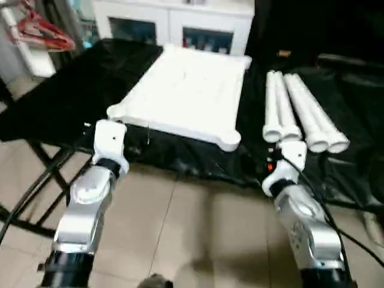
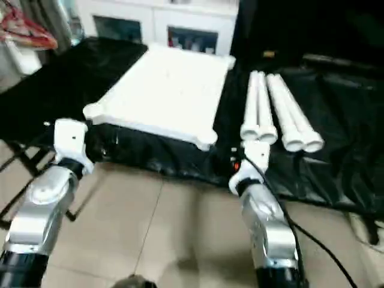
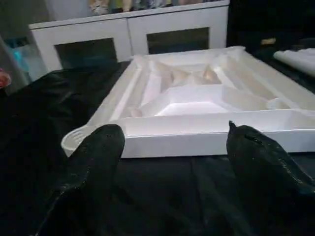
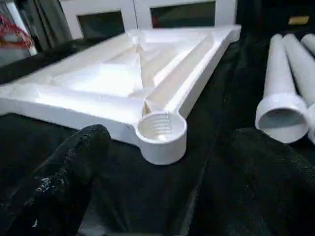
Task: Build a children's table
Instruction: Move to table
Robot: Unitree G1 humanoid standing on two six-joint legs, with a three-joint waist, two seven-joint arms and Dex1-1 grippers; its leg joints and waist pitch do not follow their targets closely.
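Both pincers are seen spread apart, nothing between their fingers: left gripper before the near edge of the white plastic square table top, right gripper near its threaded corner socket. Table top is laid ribbed underside up on black cloth at centre frame in the head view. Four white round tapered legs are laid side by side at right, just beside the top. White glass-door cabinet is noted along the upper edge.
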